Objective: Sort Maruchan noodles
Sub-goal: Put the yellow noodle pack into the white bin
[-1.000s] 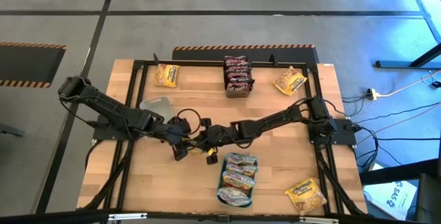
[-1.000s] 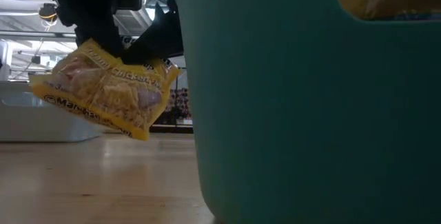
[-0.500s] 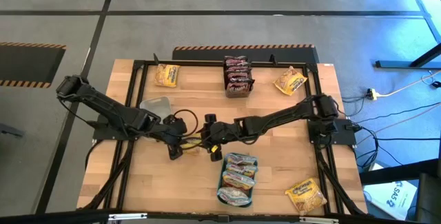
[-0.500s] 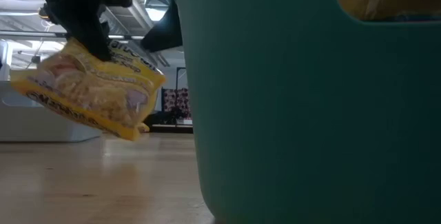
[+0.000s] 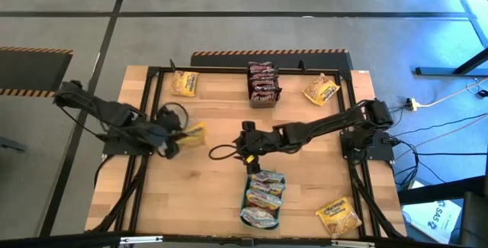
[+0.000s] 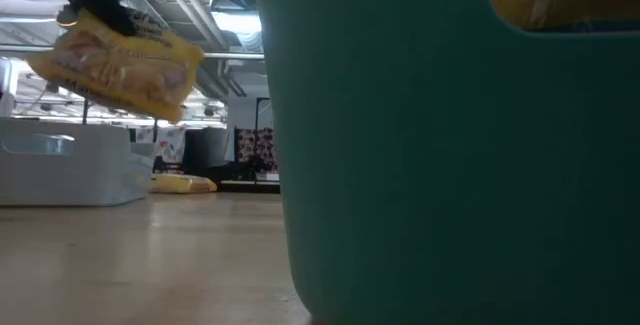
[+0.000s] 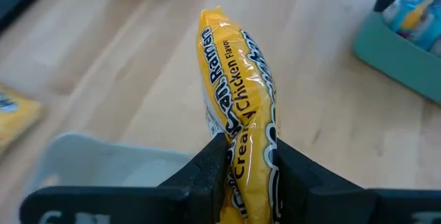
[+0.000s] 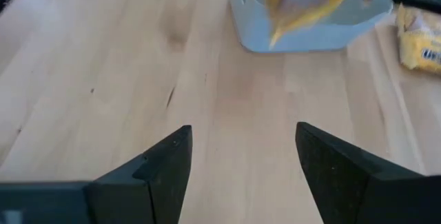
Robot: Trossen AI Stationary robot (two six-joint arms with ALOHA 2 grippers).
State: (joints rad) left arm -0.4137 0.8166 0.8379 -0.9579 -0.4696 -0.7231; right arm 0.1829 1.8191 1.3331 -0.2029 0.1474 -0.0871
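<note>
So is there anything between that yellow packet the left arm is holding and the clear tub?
Nothing visible. The left gripper is shut on the yellow packet, lifted off the table right beside the clear tub, with no object between them. The right gripper stands open near the table's middle, out of the way.

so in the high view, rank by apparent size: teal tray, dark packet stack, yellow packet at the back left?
1. teal tray, largest.
2. dark packet stack.
3. yellow packet at the back left, smallest.
The overhead camera sees all three on the table, so nearness hardly skews this.
</note>
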